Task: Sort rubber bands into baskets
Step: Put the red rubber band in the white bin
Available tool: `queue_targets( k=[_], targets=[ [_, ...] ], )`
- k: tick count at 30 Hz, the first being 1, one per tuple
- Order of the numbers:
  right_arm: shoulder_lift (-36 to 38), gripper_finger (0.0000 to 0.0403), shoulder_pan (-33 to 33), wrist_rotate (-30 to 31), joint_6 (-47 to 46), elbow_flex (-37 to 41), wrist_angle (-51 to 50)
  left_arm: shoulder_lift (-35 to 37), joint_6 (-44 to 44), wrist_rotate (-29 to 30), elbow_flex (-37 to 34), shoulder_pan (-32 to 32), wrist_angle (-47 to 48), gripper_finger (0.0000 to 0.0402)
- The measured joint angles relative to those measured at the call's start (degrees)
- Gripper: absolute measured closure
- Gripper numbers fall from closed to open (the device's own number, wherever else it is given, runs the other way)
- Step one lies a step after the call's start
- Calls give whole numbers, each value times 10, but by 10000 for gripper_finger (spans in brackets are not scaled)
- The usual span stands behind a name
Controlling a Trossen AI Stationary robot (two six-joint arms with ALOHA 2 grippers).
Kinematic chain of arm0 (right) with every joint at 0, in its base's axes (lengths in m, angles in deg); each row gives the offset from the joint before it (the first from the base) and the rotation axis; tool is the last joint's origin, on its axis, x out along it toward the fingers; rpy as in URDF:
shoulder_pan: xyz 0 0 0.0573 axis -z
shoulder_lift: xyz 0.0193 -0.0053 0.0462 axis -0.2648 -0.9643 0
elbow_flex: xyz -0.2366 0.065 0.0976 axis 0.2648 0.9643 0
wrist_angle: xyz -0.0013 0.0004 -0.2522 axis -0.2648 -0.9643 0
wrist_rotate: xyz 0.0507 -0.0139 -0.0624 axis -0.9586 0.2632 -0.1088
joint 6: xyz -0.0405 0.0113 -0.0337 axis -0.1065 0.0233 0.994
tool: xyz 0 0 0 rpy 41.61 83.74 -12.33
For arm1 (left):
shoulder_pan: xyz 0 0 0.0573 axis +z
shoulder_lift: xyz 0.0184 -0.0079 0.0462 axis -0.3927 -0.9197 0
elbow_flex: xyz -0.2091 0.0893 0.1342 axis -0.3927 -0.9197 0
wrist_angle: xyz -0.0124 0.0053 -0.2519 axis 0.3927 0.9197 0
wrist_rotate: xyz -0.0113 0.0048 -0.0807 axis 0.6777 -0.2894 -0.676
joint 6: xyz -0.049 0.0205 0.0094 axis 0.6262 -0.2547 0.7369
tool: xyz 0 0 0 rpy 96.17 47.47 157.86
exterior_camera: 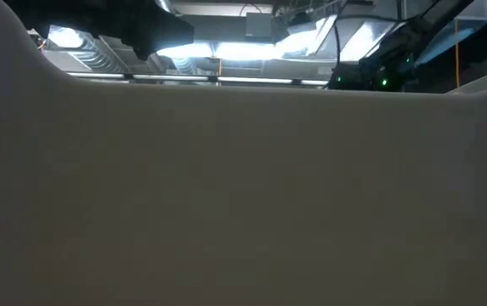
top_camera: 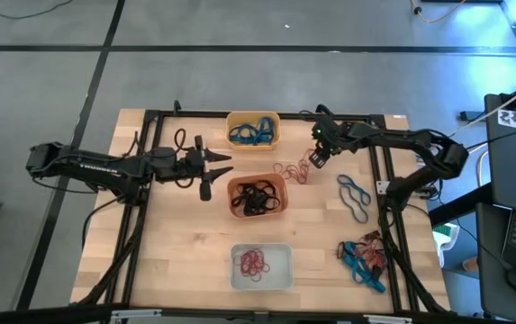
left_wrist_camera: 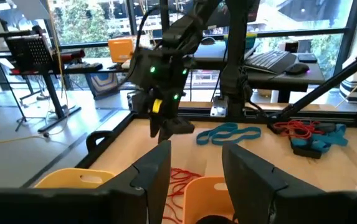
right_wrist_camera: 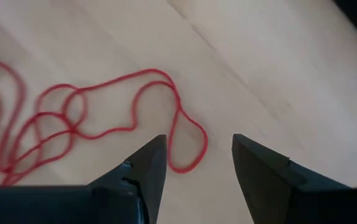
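Observation:
A yellow basket (top_camera: 253, 130) holds blue bands. A red-orange basket (top_camera: 258, 196) holds black bands. A pale basket (top_camera: 261, 266) holds red bands. Loose red bands (top_camera: 291, 171) lie on the table to the right of the yellow and red-orange baskets. My right gripper (top_camera: 313, 163) is open, pointing down just over their right end. In the right wrist view its fingers (right_wrist_camera: 194, 165) stand on either side of one red loop (right_wrist_camera: 187, 149) without touching it. My left gripper (top_camera: 224, 165) is open and empty, left of the red-orange basket.
Two blue bands (top_camera: 355, 198) lie on the table at the right. A mixed pile of blue, red and black bands (top_camera: 366, 259) lies at the near right. The pale basket's wall (exterior_camera: 243, 195) blocks most of the low view. Black frame bars (top_camera: 384, 180) run along the table's sides.

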Motion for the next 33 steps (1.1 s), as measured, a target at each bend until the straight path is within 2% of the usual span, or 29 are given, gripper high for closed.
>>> queue_targets(
  k=[4,7,12,15,18,26,33],
  targets=[
    [-37,221,23,-3,3,0,8,0,1,0,0,0,-3,261],
    [-63,221,42,-36,13,0,16,0,2,0,0,0,-6,261],
    [-92,221,63,-44,17,-2,21,0,2,0,0,0,-6,261],
    [-97,230,75,-76,25,-2,22,0,2,0,0,0,-7,261],
    [-98,261,85,-97,29,-2,20,0,2,0,0,0,-16,261],
    [-99,386,94,-114,30,-1,15,0,2,0,0,0,-29,261],
    [-77,399,62,-65,45,2,19,0,2,0,0,0,-29,260]
  ],
)
